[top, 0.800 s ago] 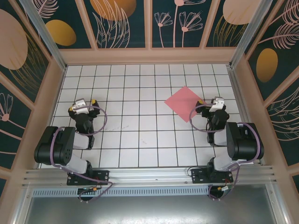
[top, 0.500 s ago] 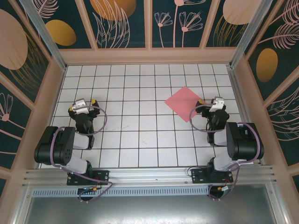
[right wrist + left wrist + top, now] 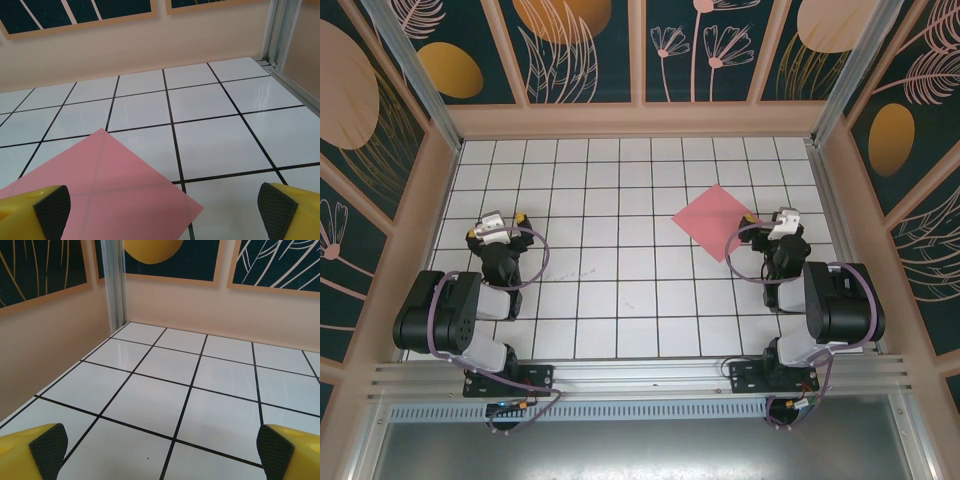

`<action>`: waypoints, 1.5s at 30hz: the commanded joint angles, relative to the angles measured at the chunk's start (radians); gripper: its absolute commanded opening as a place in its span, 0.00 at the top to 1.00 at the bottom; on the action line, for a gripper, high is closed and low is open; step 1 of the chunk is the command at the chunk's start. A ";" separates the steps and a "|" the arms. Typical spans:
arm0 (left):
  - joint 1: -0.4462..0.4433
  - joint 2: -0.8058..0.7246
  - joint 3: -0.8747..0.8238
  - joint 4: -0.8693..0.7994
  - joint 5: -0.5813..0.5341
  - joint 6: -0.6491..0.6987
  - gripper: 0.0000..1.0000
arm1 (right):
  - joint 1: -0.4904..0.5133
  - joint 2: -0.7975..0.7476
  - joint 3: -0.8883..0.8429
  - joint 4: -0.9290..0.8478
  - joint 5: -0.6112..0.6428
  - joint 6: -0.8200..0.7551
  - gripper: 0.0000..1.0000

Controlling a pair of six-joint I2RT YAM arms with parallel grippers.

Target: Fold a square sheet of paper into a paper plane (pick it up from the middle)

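The square sheet of paper (image 3: 715, 222), thin, plain and salmon-pink, lies flat on the white tiled desk (image 3: 620, 290) with black grid lines. It sits on the right half of the desk, turned so that it reads as a diamond from above. No fold stands up from it; in the right wrist view faint straight lines cross the square sheet of paper (image 3: 100, 185), possibly light creases.

Handling, as a judgement: the sheet is very light, limp and easily creased. It lies flush on a smooth, glossy surface, so a finger is likely to slide it rather than lift it. The task calls for a pickup from the middle. That suggests pressing down at the centre and pinching up a small ridge of paper, not chasing an edge. Excess force may wrinkle or tear it.

The right gripper (image 3: 770, 216) hovers above the desk just beside the sheet's right corner, and the near part of the sheet lies between its spread fingers. In its own wrist view the right gripper (image 3: 162, 207) has its jaws fully apart with the black pads (image 3: 50, 206) at the frame corners, holding nothing.

The left gripper (image 3: 507, 220) hovers above the left half of the desk, well apart from the sheet. The left gripper (image 3: 160, 445) is likewise spread wide over bare tiles and empty.
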State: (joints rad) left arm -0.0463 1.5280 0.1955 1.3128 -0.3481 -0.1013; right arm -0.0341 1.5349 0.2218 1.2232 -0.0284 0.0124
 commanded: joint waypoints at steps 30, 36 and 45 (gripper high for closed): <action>0.005 -0.923 0.271 -1.254 0.159 -0.536 0.01 | 0.156 0.025 0.666 -1.161 -0.309 0.479 0.13; 0.005 -0.997 0.286 -1.339 0.400 -0.566 0.01 | 0.249 0.208 0.805 -1.292 -0.226 0.491 0.24; 0.005 -0.963 0.339 -1.416 0.605 -0.604 0.01 | 0.346 0.255 0.798 -1.385 -0.071 0.627 0.24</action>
State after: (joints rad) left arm -0.0448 0.5663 0.4946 -0.0628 0.1478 -0.6773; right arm 0.2951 1.7870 1.0264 -0.1009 -0.1692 0.5568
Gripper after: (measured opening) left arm 0.989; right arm 0.758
